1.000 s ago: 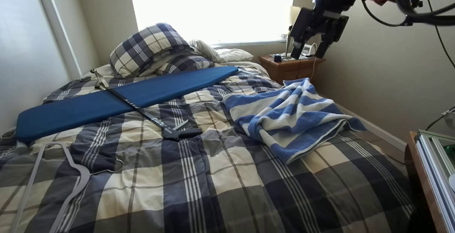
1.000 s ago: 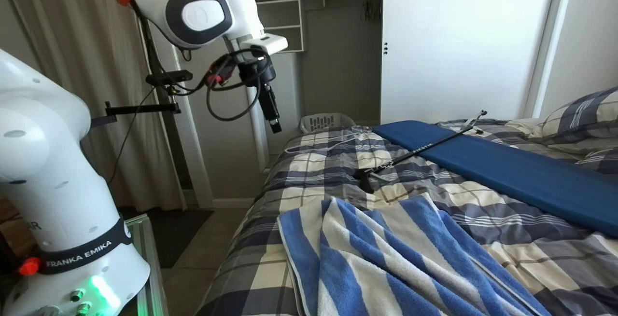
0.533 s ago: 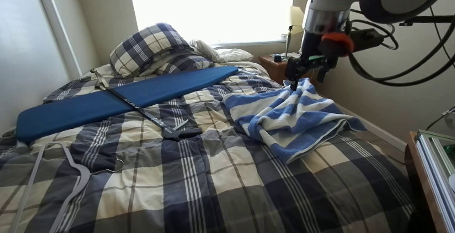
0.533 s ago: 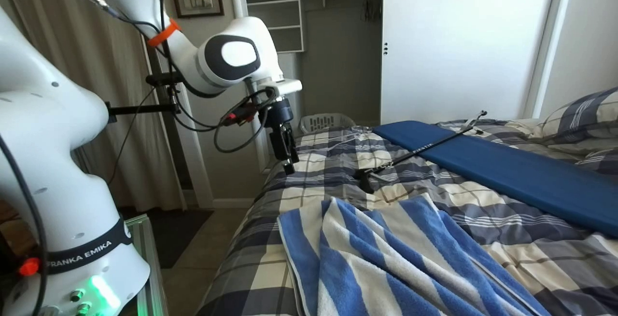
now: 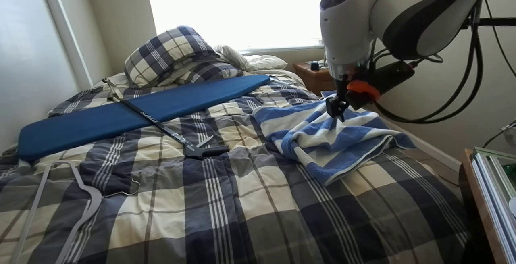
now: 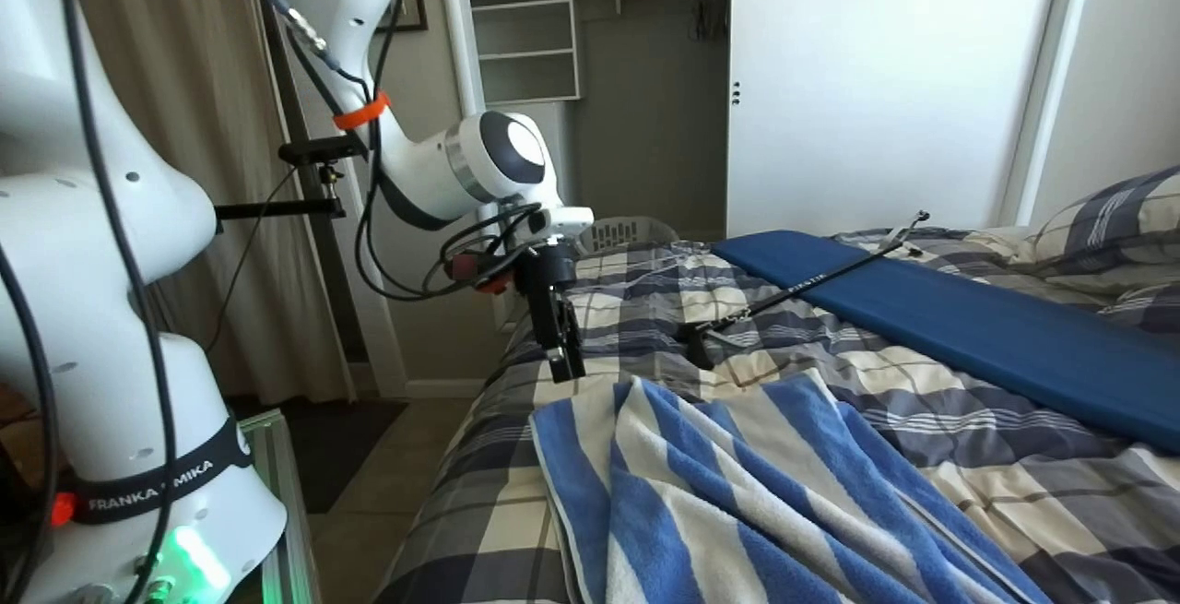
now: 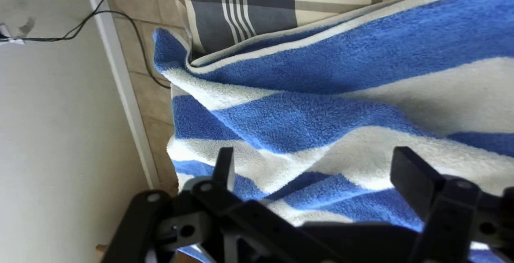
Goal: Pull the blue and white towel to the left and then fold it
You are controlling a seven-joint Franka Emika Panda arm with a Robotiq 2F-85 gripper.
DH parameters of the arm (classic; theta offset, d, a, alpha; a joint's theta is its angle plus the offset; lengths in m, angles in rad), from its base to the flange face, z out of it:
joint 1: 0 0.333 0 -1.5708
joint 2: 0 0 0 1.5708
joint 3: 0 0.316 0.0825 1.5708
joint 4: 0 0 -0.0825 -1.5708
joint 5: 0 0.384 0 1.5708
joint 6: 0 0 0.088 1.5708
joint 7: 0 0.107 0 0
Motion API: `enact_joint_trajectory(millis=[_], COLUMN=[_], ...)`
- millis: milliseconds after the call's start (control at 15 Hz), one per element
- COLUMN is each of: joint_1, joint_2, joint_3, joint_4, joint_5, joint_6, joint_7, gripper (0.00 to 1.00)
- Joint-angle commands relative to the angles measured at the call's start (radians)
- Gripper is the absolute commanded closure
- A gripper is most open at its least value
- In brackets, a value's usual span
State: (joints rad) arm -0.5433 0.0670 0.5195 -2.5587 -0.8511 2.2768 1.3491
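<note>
My black, two-fingered end effector (image 7: pixel 315 170) points downward, its fingers (image 7: pixel 415 180) set wide apart. In the wrist view the fingers stand left and right in the lower half, and the blue-and-white striped, soft terry towel (image 7: pixel 305 122) shows between and beyond them; whether the fingertips touch it, I cannot tell. The towel lies rumpled on the navy, grey and cream plaid bedding (image 5: pixel 266 199), with slanting ridges running across it; in an exterior view it occupies the right-hand part of that bedding, one corner reaching the side edge, beyond which the wrist view shows beige floor tiles (image 7: pixel 150 102) and a pale wall (image 7: pixel 60 134). My white, jointed arm (image 6: pixel 415 161) takes up the left side of an exterior view. Apart from the towel, in both exterior views, a long, flat, plain-blue board (image 5: pixel 201 96) lies on the bedding, crossed by a slender black rod (image 5: pixel 163 127) with a pistol-like grip. A pale grey, triangular hanger (image 5: pixel 96 199) rests in the left foreground of an exterior view, and at the far end a plaid pillow (image 5: pixel 169 56) sits tilted upon another, before a bright window (image 5: pixel 242 10)
</note>
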Motion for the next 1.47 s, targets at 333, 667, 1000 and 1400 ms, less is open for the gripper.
enact_joint_trajectory(millis=[333,667,1000,1400], joint_1=[0.329,0.328,0.482,0.555], joint_2=[0.150,0.150,0.277,0.422], joint_3=[-0.290,-0.293,-0.394,-0.467], joint_4=[0.097,0.102,0.241,0.388], joint_5=[-0.036,-0.037,-0.046,-0.025], joint_6=[-0.026,-0.027,-0.002,0.135], joint_7=[0.047,0.047,-0.020,-0.070], gripper=[0.00,0.00,0.00,0.00])
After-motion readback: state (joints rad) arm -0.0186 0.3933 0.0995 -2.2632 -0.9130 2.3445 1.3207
